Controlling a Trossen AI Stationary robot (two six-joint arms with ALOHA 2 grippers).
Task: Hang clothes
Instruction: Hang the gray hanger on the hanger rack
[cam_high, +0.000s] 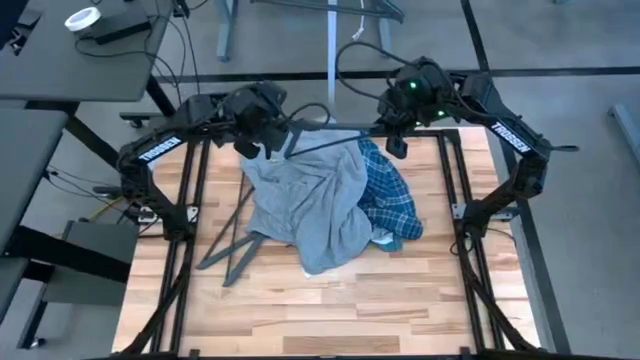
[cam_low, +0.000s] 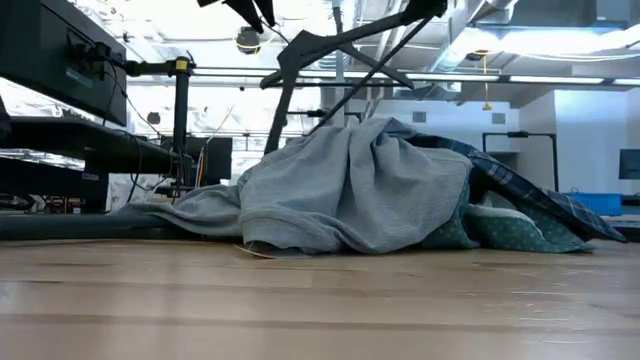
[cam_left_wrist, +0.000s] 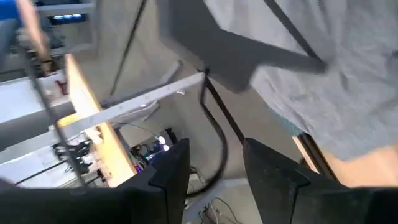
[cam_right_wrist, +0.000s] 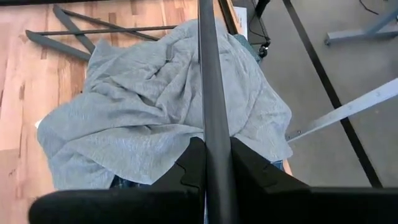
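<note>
While the right gripper (cam_right_wrist: 214, 163) clamps one end of a dark hanger (cam_high: 320, 140) held crosswise above the grey tee (cam_high: 310, 205), the left gripper (cam_left_wrist: 214, 165), fingers parted, sits nearest the hanger's hook end.

The grey tee (cam_high: 310, 205) covers most of the plaid shirt (cam_high: 392, 200) and nearly all of the green shirt (cam_low: 505, 228). The left wrist view is blurred.
</note>
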